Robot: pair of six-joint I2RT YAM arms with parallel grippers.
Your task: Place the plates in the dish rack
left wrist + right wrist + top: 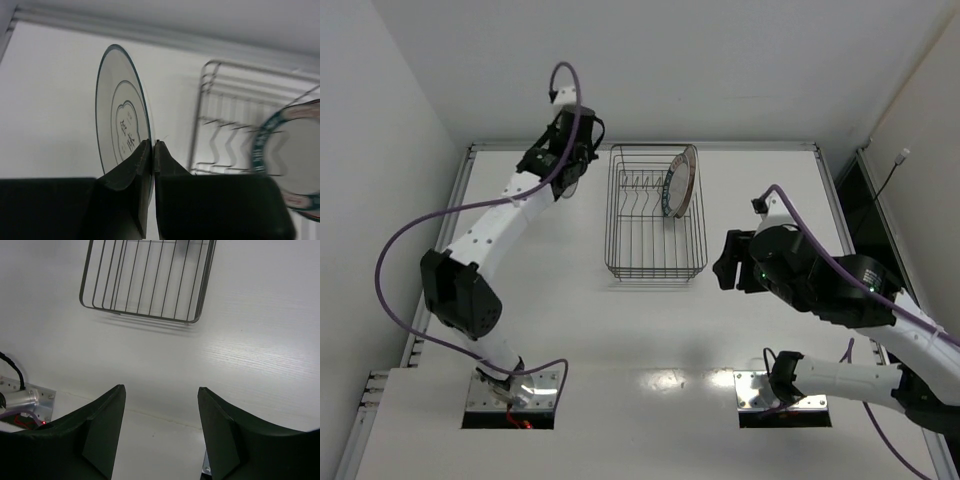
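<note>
My left gripper (567, 170) is shut on the rim of a white plate (119, 117) and holds it on edge above the table, left of the dish rack (655, 215). The plate's back, with a printed mark, faces the wrist camera; its front is hidden. In the top view only a sliver of this plate (573, 188) shows below the gripper. The blue-rimmed plate (680, 182) stands on edge in the rack's far right part and also shows in the left wrist view (292, 155). My right gripper (725, 262) is open and empty, right of the rack's near end (150, 280).
White walls close the table at the back and left. A raised rail (640, 146) runs along the table's far edge just behind the rack. The arm bases' metal plates (510, 395) sit at the near edge.
</note>
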